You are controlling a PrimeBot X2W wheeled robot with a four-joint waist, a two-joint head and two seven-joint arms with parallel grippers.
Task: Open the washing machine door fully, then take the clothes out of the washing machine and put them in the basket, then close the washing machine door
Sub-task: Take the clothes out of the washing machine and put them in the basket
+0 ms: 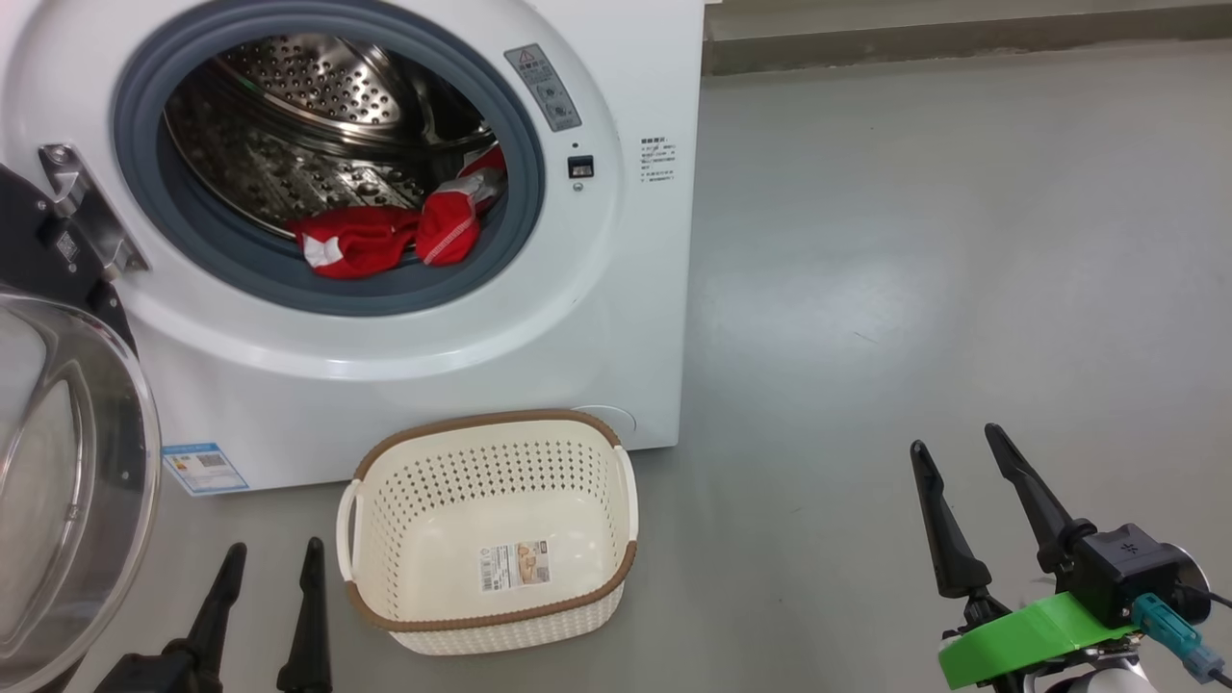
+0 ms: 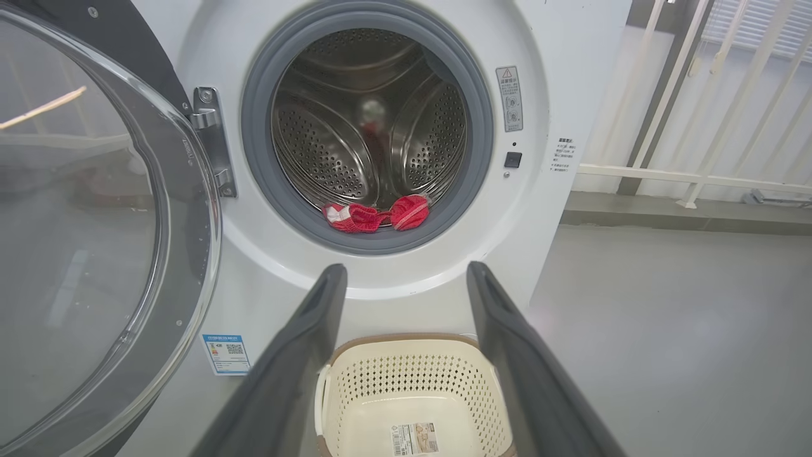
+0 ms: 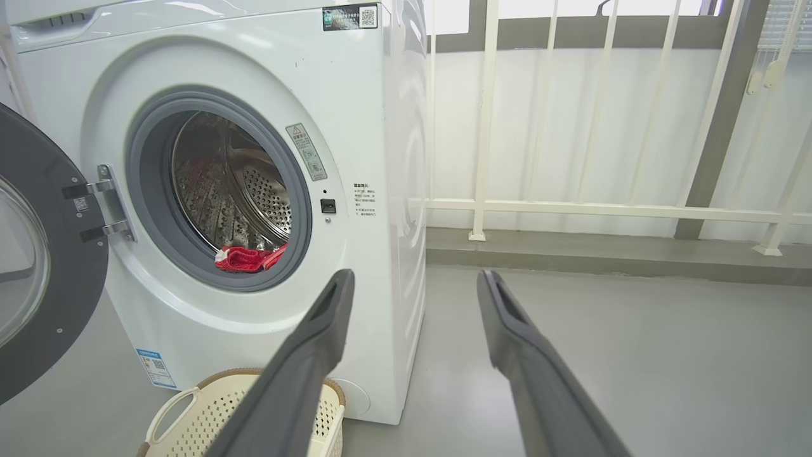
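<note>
Nearest, the left end effector [image 1: 274,547] and right end effector [image 1: 955,438] hang low with fingers apart, gripping nothing. The basket [image 1: 486,422] stands between them on the floor, before the washing machine [image 1: 404,375]. The washing machine door [image 1: 77,481] hangs open at left. The clothes [image 1: 385,241] lie at the drum's front.

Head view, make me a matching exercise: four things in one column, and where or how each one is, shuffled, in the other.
1. washing machine door
2. clothes
3. basket
4. right pincer

A. at the drum's front lip
B. swung open, at the left
C. open, over bare floor, lower right
D. standing on the floor, no garment inside

Pairs: 1-B, 2-A, 3-D, 4-C
</note>
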